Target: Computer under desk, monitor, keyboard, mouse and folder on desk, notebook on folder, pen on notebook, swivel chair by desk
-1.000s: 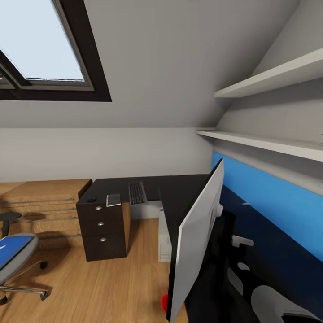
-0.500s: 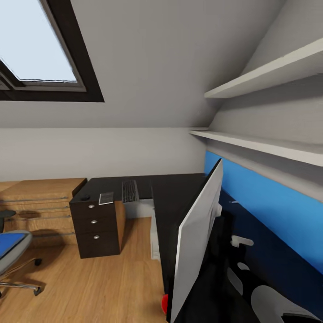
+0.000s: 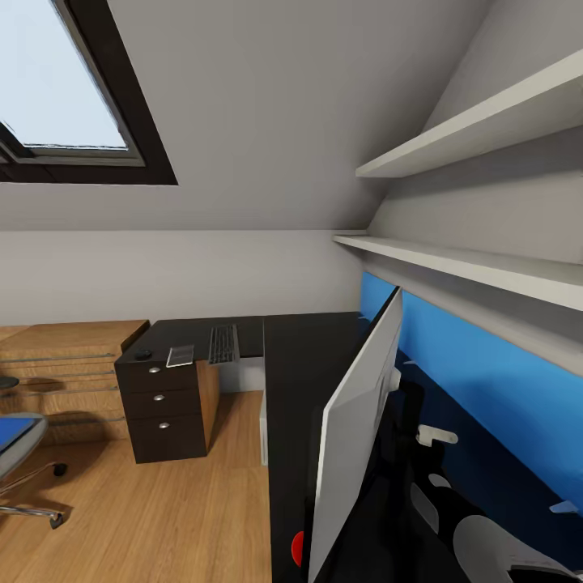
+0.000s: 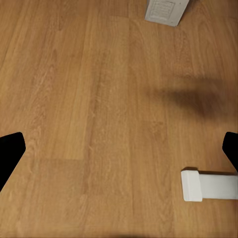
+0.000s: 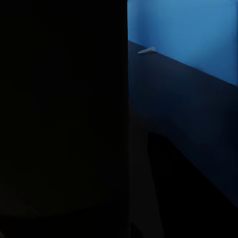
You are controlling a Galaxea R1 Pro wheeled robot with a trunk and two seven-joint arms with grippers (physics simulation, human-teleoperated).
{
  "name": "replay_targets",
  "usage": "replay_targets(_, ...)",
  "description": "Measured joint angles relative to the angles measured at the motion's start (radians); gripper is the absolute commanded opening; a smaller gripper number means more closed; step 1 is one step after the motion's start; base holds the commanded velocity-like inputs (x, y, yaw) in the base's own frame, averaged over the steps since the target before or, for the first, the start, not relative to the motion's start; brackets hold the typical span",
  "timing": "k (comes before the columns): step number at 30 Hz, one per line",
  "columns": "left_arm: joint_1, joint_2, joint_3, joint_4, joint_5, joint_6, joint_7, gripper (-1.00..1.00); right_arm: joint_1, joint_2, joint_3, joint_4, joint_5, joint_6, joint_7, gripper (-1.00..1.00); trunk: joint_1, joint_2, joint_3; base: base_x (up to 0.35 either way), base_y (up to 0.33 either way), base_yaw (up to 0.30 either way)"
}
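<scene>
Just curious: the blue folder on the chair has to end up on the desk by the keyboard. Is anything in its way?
Nothing visible: open wood floor lies between the folder on the chair and the desk end holding the keyboard.

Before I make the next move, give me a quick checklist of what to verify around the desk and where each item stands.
1. Keyboard on the desk: ok, it lies flat on the far wing.
2. Folder on the desk: not ok, it is on the swivel chair seat.
3. Notebook stacked on the folder: not ok, it lies on the desk beside the keyboard.
4. Monitor standing on the desk: cannot tell, it leans over the top and its stand is hidden.
5. Left pincer free: ok, fingers spread wide over wooden floor.
6. Right pincer state: cannot tell, its wrist view is mostly dark.
</scene>
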Motion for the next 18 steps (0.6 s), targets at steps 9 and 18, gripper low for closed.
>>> replay_targets(9, 0.0, 0.002, 0.0, 0.001, 0.001, 0.0, 0.0, 1.0, 0.0, 0.0, -0.002, 0.0, -0.001, 0.0, 0.002, -1.0, 0.0, 0.0, 0.0, -0.001, -0.17, 0.0)
replay_targets(18, 0.0, 0.002, 0.0, 0.001, 0.002, 0.0, 0.0, 1.0, 0.0, 0.0, 0.0, 0.0, 0.0, 0.0, 0.001, -1.0, 0.0, 0.0, 0.0, 0.0, -0.024, 0.0)
